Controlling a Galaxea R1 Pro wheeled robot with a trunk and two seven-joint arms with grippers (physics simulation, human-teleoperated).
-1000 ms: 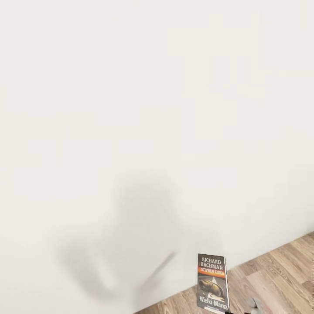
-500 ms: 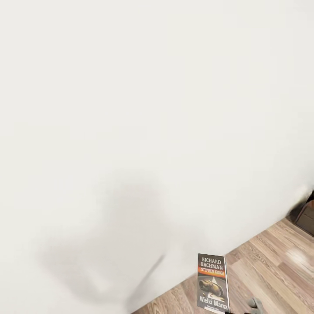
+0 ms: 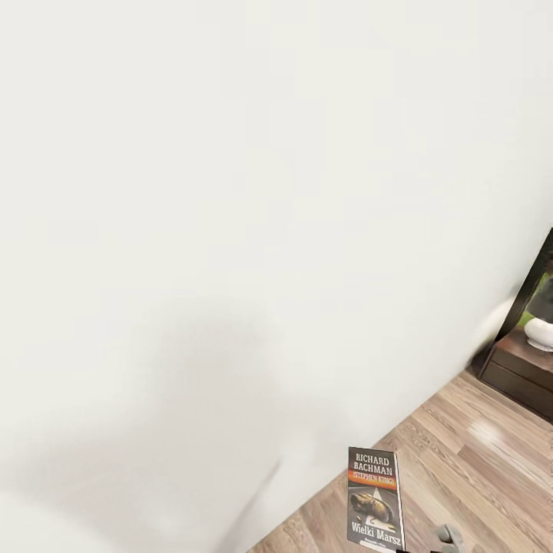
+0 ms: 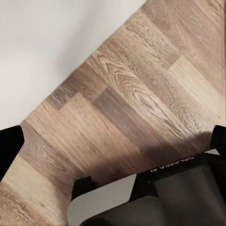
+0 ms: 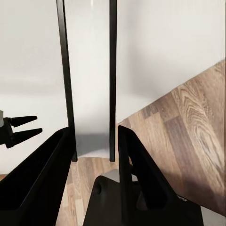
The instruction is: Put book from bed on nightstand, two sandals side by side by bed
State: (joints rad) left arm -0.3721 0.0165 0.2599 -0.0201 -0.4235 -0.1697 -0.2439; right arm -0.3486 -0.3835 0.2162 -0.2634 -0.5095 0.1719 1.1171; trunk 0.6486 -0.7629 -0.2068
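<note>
Holding the book (image 3: 375,498) upright in front of the head camera, I can read its cover straight on: "RICHARD BACHMAN" in white at the top, an orange band below that, "Wielki Marsz" at the foot. It sits low in the view, a little right of centre, with the white wall (image 3: 230,192) behind it and the wood-plank floor (image 3: 468,461) running off to the right.

On the right wrist camera I see the book (image 5: 89,80) edge-on, its pale page block between two dark covers, standing between the two black fingers (image 5: 127,160) of the right gripper (image 5: 92,157). The fingers are clamped against its lower end, so that claw is grasping the book.

At the far right edge of the head view I see a dark brown nightstand (image 3: 522,372) against the wall, with a rounded white object (image 3: 540,332) on its top. What that object is I cannot tell, as the frame cuts it off.

On the left wrist camera I have floor planks (image 4: 136,99) and a strip of white wall (image 4: 47,42). The left gripper (image 4: 113,146) shows as two black fingertips (image 4: 9,146) at opposite edges of the picture, spread wide with nothing between them, so that claw is released. A dark part of the robot's body (image 4: 174,188) lies below it
</note>
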